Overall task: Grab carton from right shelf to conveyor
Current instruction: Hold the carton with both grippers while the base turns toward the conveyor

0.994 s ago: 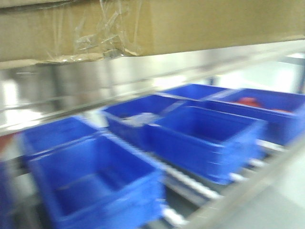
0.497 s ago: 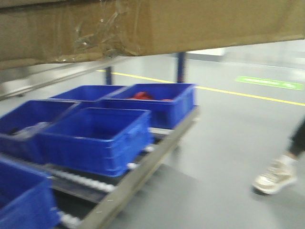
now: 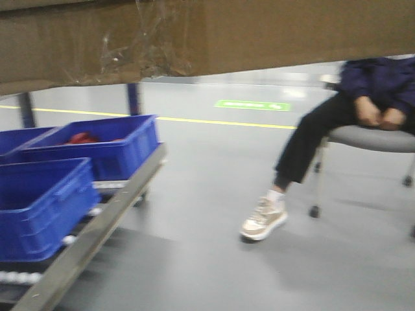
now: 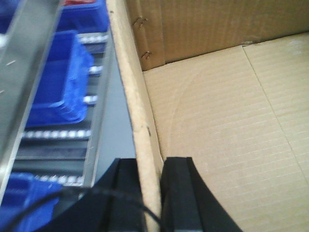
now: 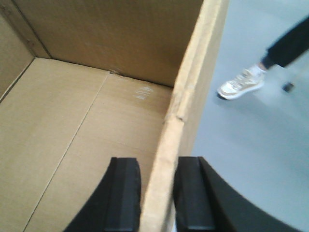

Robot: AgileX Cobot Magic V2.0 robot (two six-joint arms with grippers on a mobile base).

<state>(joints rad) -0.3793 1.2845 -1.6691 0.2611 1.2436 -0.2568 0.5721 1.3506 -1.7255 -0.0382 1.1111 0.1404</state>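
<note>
The carton (image 3: 259,32) is a brown cardboard box with wrinkled clear tape; its underside fills the top of the front view, held up off any surface. My left gripper (image 4: 150,164) is shut on the carton's left wall (image 4: 137,106), one finger inside and one outside. My right gripper (image 5: 157,162) is shut on the carton's right wall (image 5: 186,96) in the same way. The open carton's inside (image 5: 87,121) is bare. The shiny right shelf and the conveyor are out of view.
Blue plastic bins (image 3: 39,207) sit on a roller rack with a grey metal rail (image 3: 91,240) at the left. A person (image 3: 363,97) sits on a chair (image 3: 376,139) at the right, one shoe (image 3: 264,219) out on the grey floor.
The view has swung to the right: the bins and rack slid left, the steel shelf left the frame, and the seated person came into view. The carton stays in both grippers.
</note>
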